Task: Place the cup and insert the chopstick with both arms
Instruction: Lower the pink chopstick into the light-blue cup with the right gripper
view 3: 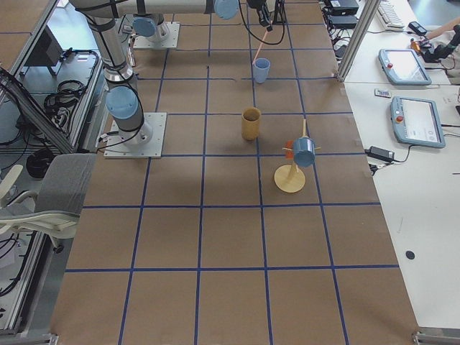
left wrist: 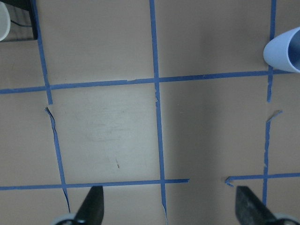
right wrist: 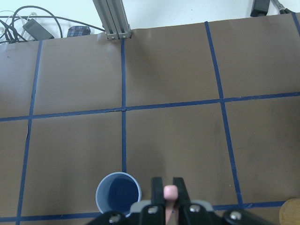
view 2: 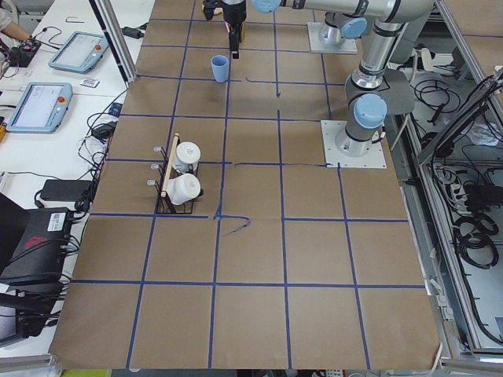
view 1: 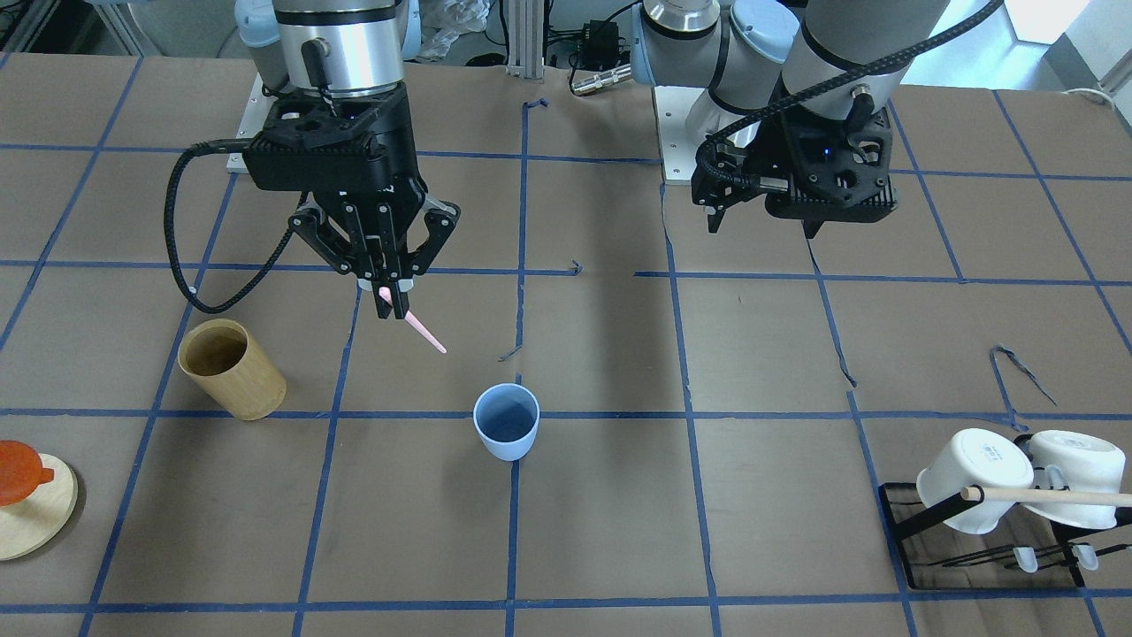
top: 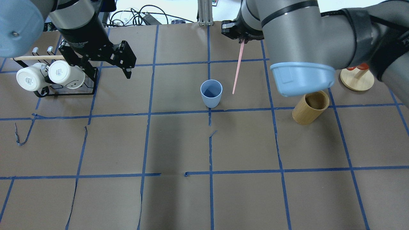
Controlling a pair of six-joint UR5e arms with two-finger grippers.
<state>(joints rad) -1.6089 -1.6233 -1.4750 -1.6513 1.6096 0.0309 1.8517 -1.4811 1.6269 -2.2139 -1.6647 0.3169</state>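
Note:
The pale blue cup (view 1: 506, 422) stands upright and empty on the brown table near its middle; it also shows in the overhead view (top: 211, 93) and in the right wrist view (right wrist: 118, 193). My right gripper (view 1: 386, 296) is shut on the top of the pink chopstick (view 1: 424, 336), which hangs tilted above the table. In the overhead view the chopstick's (top: 237, 68) lower tip is just beside the cup, outside it. My left gripper (view 1: 761, 226) is open and empty, hovering apart from the cup, which sits at the edge of the left wrist view (left wrist: 283, 49).
A tan bamboo cylinder (view 1: 232, 369) stands near the right arm. A black rack with two white mugs (view 1: 973, 482) and a wooden rod (view 1: 1052, 495) sits on the left arm's side. A round wooden stand (view 1: 31, 522) with an orange piece is on the table.

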